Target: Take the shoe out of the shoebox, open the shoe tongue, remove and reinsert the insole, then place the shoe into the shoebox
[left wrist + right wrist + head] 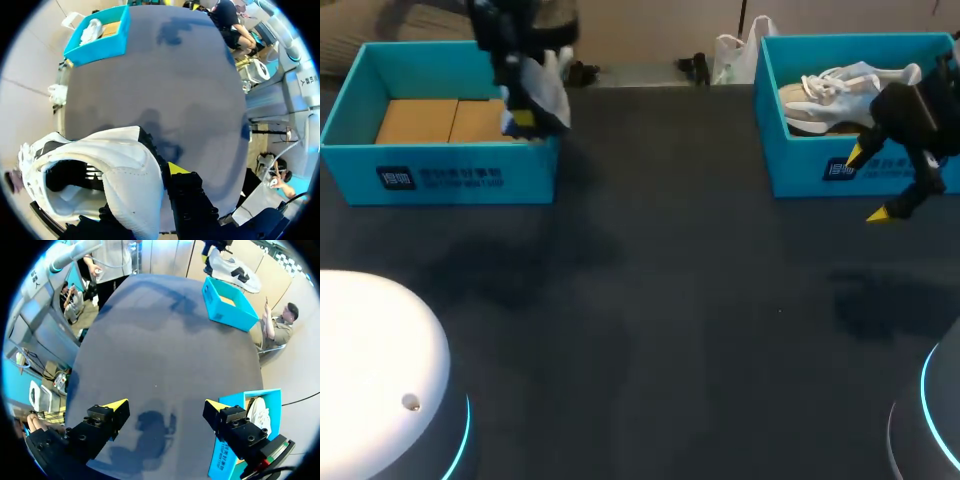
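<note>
My left gripper [524, 118] is shut on a white shoe [542, 92] and holds it in the air over the right end of the left blue shoebox [440, 178]. In the left wrist view the shoe [117, 165] fills the space by the gripper, its opening facing the camera. One yellow fingertip [175, 168] presses its side; the other is hidden behind it. My right gripper [868, 186] hangs open and holds nothing, just in front of the right blue shoebox [800, 175]. A second white shoe [840, 92] lies inside that box.
Brown cardboard [440, 120] lines the floor of the left box. A white plastic bag [735, 55] lies at the table's far edge, between the boxes. The dark tabletop [660, 300] stretches between and in front of both boxes.
</note>
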Motion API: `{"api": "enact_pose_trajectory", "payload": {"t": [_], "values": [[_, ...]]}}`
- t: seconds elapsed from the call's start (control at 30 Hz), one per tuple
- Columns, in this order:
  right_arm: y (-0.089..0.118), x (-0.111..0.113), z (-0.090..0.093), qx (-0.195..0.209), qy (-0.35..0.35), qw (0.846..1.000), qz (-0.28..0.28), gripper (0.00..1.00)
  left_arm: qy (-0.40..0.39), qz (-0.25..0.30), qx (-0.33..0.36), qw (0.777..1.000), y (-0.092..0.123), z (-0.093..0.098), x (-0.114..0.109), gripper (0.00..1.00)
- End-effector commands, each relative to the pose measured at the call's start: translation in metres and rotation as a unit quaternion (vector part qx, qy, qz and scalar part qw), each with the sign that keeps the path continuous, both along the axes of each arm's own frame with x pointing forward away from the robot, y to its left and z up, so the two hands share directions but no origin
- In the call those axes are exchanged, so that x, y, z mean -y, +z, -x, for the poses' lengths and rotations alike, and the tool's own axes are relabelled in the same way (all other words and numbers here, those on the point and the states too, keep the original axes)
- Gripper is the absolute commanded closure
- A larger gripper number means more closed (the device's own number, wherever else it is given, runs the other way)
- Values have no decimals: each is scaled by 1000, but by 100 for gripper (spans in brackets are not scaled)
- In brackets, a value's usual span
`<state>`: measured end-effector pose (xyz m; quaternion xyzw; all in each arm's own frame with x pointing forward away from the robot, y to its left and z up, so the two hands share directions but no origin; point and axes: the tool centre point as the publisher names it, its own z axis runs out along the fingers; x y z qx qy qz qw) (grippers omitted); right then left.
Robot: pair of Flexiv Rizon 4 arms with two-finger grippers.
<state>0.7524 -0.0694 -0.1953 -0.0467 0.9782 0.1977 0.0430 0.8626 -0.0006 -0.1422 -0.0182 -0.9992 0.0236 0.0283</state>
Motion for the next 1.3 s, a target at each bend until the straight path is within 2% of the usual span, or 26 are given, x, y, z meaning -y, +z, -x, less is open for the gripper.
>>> {"api": "enact_pose_trajectory", "payload": {"t": [0.03, 0.17, 0.33, 0.5, 0.77, 0.9, 1.23, 1.3], "values": [[-1, 0, -1, 0, 0, 1000, 1, 0, 11, 38, 3, 999, -6, -14, -49, 100], [-1, 0, -1, 0, 0, 1000, 1, 0, 15, 34, -16, 999, -8, -32, -84, 100], [-1, 0, -1, 0, 0, 1000, 1, 0, 26, 40, -15, 999, -7, -46, -116, 100], [-1, 0, -1, 0, 0, 1000, 1, 0, 1, 44, -10, 999, -5, -50, -151, 100], [-1, 0, -1, 0, 0, 1000, 1, 0, -62, 0, 11, 998, -2, -53, -208, 100], [-1, 0, -1, 0, 0, 1000, 1, 0, -60, 0, 5, 998, 0, -62, -226, 100], [-1, 0, -1, 0, 0, 1000, 1, 0, -121, -26, -26, 992, -8, -79, -281, 100], [-1, 0, -1, 0, 0, 1000, 1, 0, -97, -27, -31, 994, -9, -83, -288, 100]]}}
